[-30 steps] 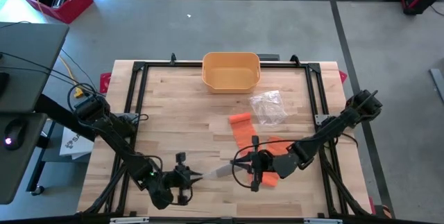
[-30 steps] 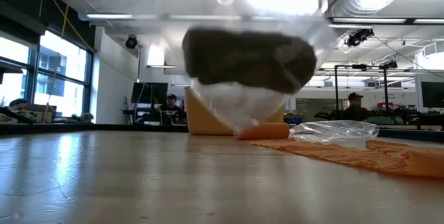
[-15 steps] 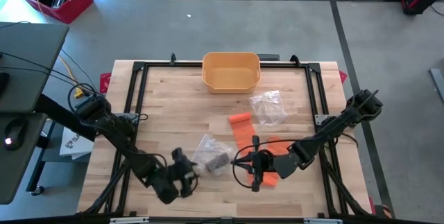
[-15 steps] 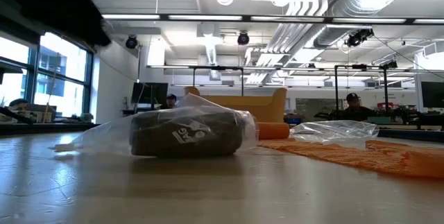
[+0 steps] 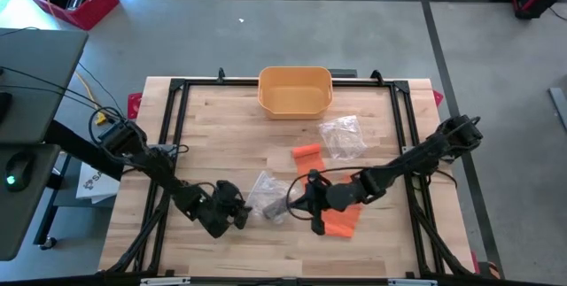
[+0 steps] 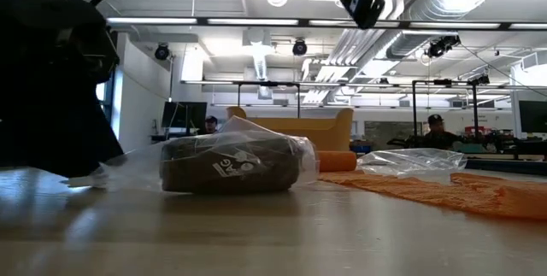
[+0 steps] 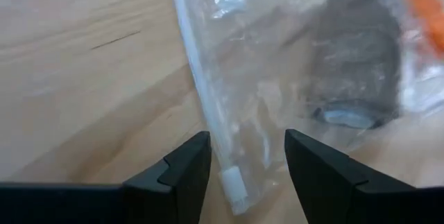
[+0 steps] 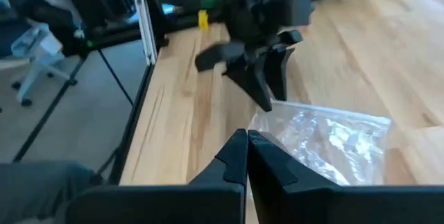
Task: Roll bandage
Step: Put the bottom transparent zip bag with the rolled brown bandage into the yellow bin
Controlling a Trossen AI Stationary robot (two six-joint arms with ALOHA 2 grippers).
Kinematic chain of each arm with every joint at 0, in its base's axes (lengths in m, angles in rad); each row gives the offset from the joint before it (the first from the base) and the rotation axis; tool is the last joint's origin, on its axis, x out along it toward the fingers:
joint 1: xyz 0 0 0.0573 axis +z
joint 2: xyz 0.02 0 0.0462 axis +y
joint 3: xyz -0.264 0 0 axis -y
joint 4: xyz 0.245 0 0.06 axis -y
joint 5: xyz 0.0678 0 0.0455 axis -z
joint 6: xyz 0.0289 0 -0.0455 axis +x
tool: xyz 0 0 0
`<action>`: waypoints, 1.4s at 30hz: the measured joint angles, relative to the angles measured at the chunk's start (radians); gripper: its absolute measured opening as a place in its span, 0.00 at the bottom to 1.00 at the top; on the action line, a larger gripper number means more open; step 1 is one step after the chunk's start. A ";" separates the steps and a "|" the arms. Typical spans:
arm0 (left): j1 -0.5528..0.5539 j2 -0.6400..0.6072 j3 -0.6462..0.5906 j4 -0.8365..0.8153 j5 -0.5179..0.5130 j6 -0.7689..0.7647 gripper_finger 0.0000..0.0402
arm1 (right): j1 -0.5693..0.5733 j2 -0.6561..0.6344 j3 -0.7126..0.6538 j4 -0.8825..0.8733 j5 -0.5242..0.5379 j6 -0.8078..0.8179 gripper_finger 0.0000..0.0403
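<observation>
We see one bagged bandage roll (image 5: 270, 199) lying on the worktop (image 5: 221, 135) between both jaws, long axis apparently running from one to the other. Left gripper (image 7: 243, 158), jaws open, nearly straddles the bag's sealed edge; right gripper (image 8: 248, 156), jaws closed, hovers well above the table. One orange bandage (image 5: 332, 206) lies unrolled.

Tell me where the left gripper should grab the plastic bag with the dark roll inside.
Probably the sealed strip edge of the plastic bag, which lies flat on the table directly between the open fingers of the left gripper. Come in low from that side; the dark roll bulges at the far end.
</observation>
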 joint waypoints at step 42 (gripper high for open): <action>0.076 0.154 0.825 -0.927 -0.095 0.849 0.00 | -0.033 0.016 0.046 -0.175 0.060 -0.179 0.40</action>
